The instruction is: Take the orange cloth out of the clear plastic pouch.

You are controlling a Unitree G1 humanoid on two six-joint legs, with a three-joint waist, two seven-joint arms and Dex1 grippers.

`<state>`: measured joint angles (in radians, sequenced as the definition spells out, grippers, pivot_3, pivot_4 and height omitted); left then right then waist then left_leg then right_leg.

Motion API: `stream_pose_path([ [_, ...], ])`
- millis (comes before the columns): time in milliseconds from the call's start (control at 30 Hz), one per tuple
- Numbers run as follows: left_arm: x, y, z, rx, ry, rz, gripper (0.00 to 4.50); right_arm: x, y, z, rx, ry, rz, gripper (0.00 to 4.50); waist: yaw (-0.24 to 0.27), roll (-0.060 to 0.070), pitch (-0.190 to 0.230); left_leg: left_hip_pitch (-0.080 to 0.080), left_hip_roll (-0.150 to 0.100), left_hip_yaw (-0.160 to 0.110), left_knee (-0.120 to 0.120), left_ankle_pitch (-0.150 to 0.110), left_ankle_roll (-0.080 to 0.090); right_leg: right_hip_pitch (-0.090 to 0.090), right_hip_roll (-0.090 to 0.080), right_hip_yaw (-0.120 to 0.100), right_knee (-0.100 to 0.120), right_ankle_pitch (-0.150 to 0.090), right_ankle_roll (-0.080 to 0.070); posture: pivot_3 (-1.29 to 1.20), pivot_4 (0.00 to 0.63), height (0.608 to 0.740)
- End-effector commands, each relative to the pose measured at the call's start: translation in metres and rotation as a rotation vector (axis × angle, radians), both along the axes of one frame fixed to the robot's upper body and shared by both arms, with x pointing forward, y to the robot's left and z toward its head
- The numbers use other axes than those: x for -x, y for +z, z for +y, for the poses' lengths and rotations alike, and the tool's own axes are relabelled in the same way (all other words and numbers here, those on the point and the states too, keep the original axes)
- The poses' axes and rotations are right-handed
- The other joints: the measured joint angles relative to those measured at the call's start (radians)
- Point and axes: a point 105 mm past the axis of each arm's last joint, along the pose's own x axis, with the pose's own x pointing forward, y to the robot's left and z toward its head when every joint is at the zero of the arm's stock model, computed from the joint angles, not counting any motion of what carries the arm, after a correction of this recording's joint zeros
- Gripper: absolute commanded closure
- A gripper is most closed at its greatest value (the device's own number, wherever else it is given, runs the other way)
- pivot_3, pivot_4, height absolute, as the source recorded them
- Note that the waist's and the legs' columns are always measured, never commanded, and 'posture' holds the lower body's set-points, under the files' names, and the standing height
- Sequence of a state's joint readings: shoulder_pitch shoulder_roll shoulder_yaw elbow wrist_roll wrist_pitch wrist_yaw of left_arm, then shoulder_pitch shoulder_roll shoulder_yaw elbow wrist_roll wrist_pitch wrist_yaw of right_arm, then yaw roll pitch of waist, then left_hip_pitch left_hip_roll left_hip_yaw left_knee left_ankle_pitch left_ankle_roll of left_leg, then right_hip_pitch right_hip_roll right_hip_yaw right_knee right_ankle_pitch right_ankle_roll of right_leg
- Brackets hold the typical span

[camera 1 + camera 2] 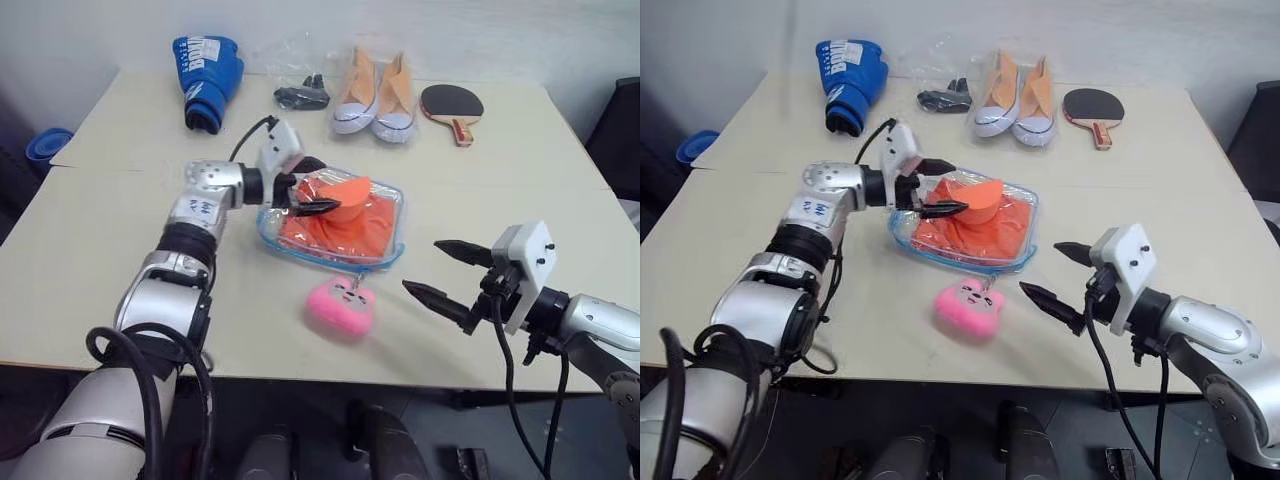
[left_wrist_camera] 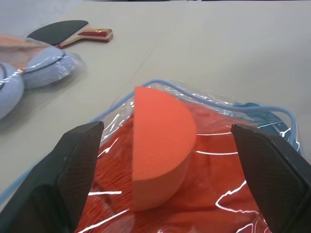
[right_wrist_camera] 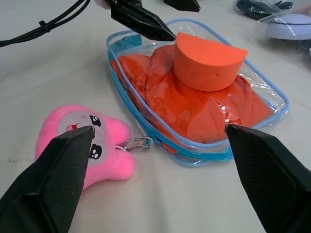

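Item: orange cloth (image 3: 194, 104) inside clear plastic pouch (image 3: 272, 92), wedge (image 3: 208, 60) on top. L gripper (image 1: 312, 187), R gripper (image 1: 445, 272): jaws spread, empty. Risk: L grabs wedge, not cloth; unpinned pouch slides.

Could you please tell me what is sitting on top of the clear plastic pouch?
An orange half-round wedge rests on the clear plastic pouch, covering part of the orange cloth inside.

Both eye views look forward and down over the desk (image 1: 120, 250) from head height. Each wrist view sits low and close, and both share the clear plastic pouch (image 3: 272, 94) holding the orange cloth (image 3: 194, 109).
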<state>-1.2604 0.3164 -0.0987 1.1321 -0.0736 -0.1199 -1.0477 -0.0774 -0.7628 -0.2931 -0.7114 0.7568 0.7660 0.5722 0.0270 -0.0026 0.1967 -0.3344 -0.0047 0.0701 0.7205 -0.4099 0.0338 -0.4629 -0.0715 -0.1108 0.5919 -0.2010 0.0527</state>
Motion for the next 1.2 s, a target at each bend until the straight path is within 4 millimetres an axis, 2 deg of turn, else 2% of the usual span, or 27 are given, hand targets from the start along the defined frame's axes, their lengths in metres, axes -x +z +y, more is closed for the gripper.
stream_pose_path([
  [33,-0.001,0.005,-0.013,-0.02,-0.014,-0.024,0.05,0.006,0.016,-0.002,0.002,-0.008,-0.068,0.0,0.0,0.0,0.0,0.0,0.0,0.0,0.0,0.0,0.0,0.0,0.0,0.0,0.0,0.0,0.0,0.0,0.15,0.74],
  [300,-0.006,-0.012,-0.028,-0.079,0.027,-0.01,0.05,0.005,0.025,-0.004,-0.009,-0.028,-0.099,0.0,0.0,0.0,0.0,0.0,0.0,-0.001,0.0,0.0,0.002,0.0,-0.001,0.001,0.0,0.0,0.0,0.0,0.15,0.74],
  [400,-0.007,-0.013,-0.032,-0.08,0.041,-0.016,0.67,0.006,0.025,-0.004,-0.007,-0.029,-0.101,0.0,0.003,0.0,0.0,0.0,-0.001,-0.001,0.0,-0.001,0.003,0.0,-0.002,0.0,0.0,0.001,0.001,0.0,0.15,0.74],
  [733,-0.005,-0.024,-0.028,-0.13,0.033,-0.01,3.78,0.003,0.03,-0.004,-0.01,-0.027,-0.112,0.0,0.003,0.0,0.0,0.0,-0.001,-0.001,0.0,-0.001,0.004,0.0,-0.002,0.001,-0.001,0.001,0.002,0.0,0.15,0.74],
  [967,-0.006,-0.019,-0.023,-0.115,0.031,-0.032,3.78,-0.001,0.028,-0.002,-0.001,-0.008,-0.108,0.0,0.001,0.0,0.0,0.0,-0.001,0.0,0.0,-0.001,0.004,0.0,-0.002,0.001,-0.001,0.001,0.002,0.0,0.15,0.74],
  [1067,-0.007,-0.007,-0.021,-0.069,0.031,-0.04,3.2,-0.004,0.029,-0.002,-0.001,-0.002,-0.109,0.0,0.0,0.0,0.0,0.0,-0.001,0.0,0.0,-0.001,0.004,0.0,-0.002,0.001,-0.001,0.001,0.002,0.0,0.15,0.74],
  [1200,-0.005,0.002,-0.018,-0.077,0.005,-0.084,1.98,-0.004,0.026,-0.001,0.0,0.003,-0.104,0.0,0.0,0.0,0.0,0.0,-0.001,0.0,0.0,-0.001,0.004,0.0,-0.002,0.0,-0.001,0.001,0.002,0.0,0.15,0.74],
])
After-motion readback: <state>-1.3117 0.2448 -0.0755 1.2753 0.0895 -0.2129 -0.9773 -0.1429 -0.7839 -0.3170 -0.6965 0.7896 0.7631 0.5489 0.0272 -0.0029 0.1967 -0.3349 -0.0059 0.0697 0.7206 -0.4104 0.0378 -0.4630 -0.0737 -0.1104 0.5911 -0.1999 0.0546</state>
